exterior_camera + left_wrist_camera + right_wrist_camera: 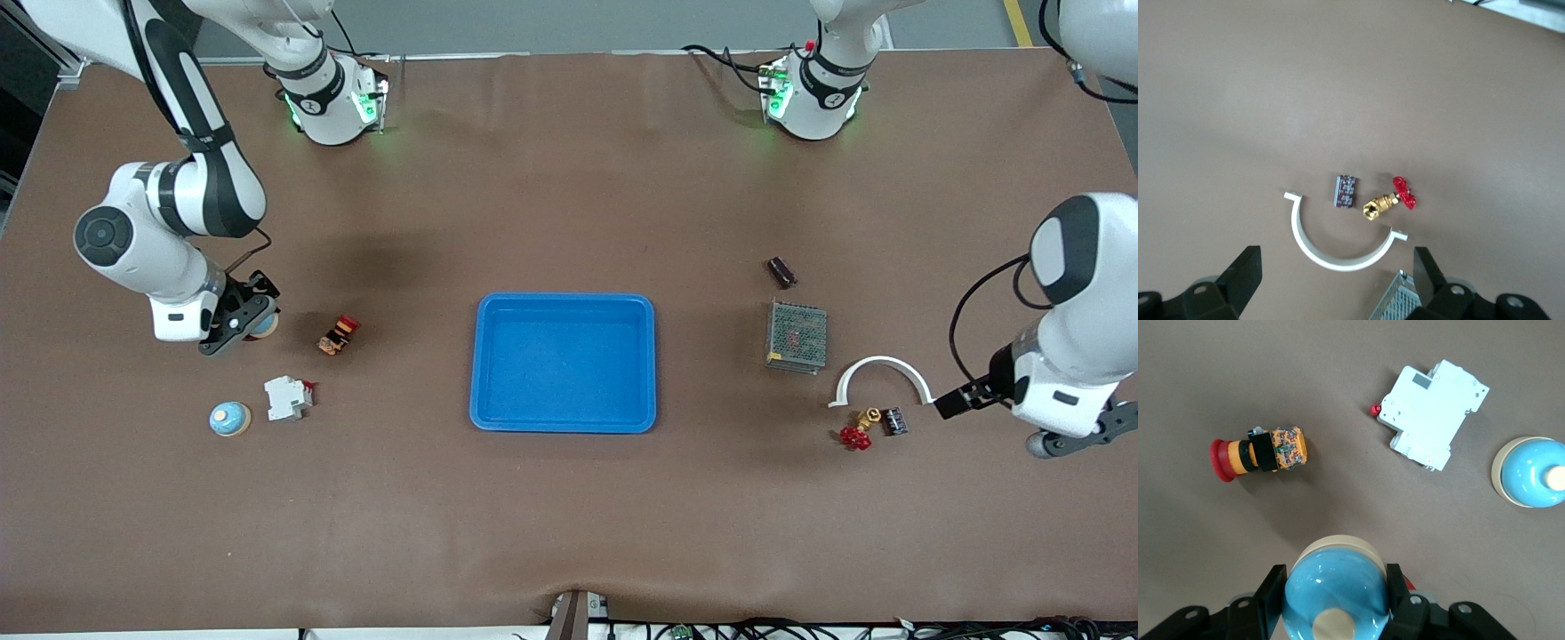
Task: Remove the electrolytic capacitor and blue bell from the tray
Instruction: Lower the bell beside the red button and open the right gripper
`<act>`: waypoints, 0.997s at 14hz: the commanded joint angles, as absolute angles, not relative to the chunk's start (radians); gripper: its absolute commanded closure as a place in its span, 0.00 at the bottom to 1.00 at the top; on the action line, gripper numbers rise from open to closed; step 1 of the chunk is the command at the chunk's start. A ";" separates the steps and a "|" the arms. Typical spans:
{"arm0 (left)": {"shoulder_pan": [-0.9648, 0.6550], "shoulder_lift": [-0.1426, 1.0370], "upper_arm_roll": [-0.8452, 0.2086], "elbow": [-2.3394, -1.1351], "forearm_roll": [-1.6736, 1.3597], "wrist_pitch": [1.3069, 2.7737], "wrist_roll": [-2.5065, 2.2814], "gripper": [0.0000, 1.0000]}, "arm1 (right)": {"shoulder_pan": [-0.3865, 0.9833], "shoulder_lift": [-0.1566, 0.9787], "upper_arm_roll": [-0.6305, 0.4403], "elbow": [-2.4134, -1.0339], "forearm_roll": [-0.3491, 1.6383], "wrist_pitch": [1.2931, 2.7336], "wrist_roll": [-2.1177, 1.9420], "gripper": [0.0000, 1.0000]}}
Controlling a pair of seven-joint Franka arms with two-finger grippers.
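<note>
My right gripper [238,322] is shut on a blue bell [266,325] with a cream base, low over the table at the right arm's end. In the right wrist view the black fingers [1275,587] press both sides of the bell's dome [1337,570]. A second blue bell [230,419] stands on the table nearer the front camera. A small dark capacitor [894,421] lies beside a brass valve [858,431] at the left arm's end. The left wrist view shows that capacitor [1346,191] well clear of my left gripper [1336,280], which hangs open and holds nothing.
A blue tray [564,427] sits mid-table. A red-capped push button [339,334] and a white circuit breaker [288,397] lie near the bells. A white half-ring clamp [880,373], a mesh power supply [797,336] and another dark cylinder [781,271] lie near the capacitor.
</note>
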State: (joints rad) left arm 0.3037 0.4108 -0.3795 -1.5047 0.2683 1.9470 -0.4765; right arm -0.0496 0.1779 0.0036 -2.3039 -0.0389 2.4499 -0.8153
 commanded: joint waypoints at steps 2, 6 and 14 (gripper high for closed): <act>0.314 0.302 -0.416 -1.509 0.215 1.869 -0.465 0.00 | -0.072 0.184 0.021 -2.381 -0.023 2.578 -0.841 0.51; 0.307 0.200 -0.396 -1.523 0.131 1.825 -0.361 0.00 | -0.072 0.242 0.021 -2.416 -0.023 2.698 -0.839 0.51; 0.077 -0.029 -0.103 -1.660 0.068 1.703 -0.126 0.00 | -0.071 0.307 0.023 -2.434 -0.023 2.792 -0.839 0.51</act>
State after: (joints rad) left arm 0.1100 0.0364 -0.1426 -1.5927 0.0869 1.7058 -0.1611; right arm -0.0498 0.3210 0.0055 -2.4138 -0.0389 2.7765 -0.8155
